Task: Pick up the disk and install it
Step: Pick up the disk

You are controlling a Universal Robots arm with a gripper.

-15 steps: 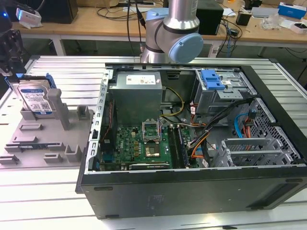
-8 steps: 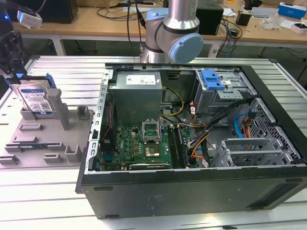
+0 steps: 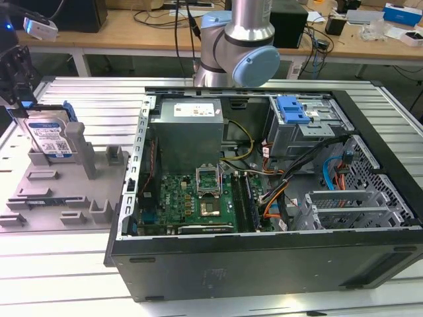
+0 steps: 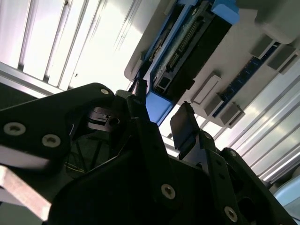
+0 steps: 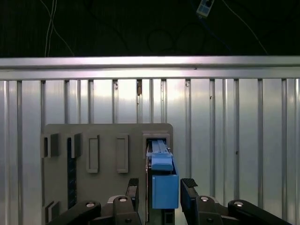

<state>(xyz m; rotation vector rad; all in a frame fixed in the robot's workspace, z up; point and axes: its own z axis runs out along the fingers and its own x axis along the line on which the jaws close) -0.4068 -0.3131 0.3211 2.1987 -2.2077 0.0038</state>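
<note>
Silver-faced, framed in blue plastic, the disk stands on edge in a grey moulded fixture at the exterior view's left. My gripper hangs above it, black fingers spread wide, one on each side of the frame.

No legible text. White-and-blue label on disk, white sticker on power supply: print unreadable.

- In the exterior view, the grey holder hides the lower part of the disk.
- Its label is too small to read.
- In the first wrist view, the picture's edge cuts off the hand and the disk's near end.
</note>
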